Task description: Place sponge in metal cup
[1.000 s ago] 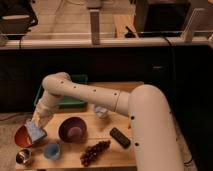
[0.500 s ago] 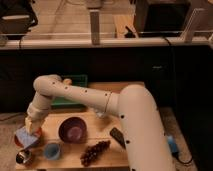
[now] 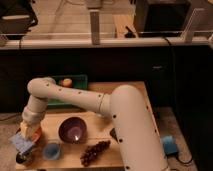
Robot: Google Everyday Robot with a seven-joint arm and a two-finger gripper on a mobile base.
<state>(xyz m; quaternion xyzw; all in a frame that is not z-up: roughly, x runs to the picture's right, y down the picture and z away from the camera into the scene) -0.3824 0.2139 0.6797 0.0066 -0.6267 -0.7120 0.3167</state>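
Where the tabletop (image 3: 97,131) reaches its near left corner, the metal cup (image 3: 22,158) stands. The sponge (image 3: 21,142) hangs just above it, pinched in the tool (image 3: 26,136). Rightward lie a light blue cup (image 3: 51,150) and grapes (image 3: 95,151); farther back, a purple bowl (image 3: 73,130), then a green tray (image 3: 77,79).

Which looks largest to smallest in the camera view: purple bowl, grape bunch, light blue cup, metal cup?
1. purple bowl
2. grape bunch
3. light blue cup
4. metal cup, ranked last but unsure: the sponge, held by the pincer just above it at lower left, hides part of it.
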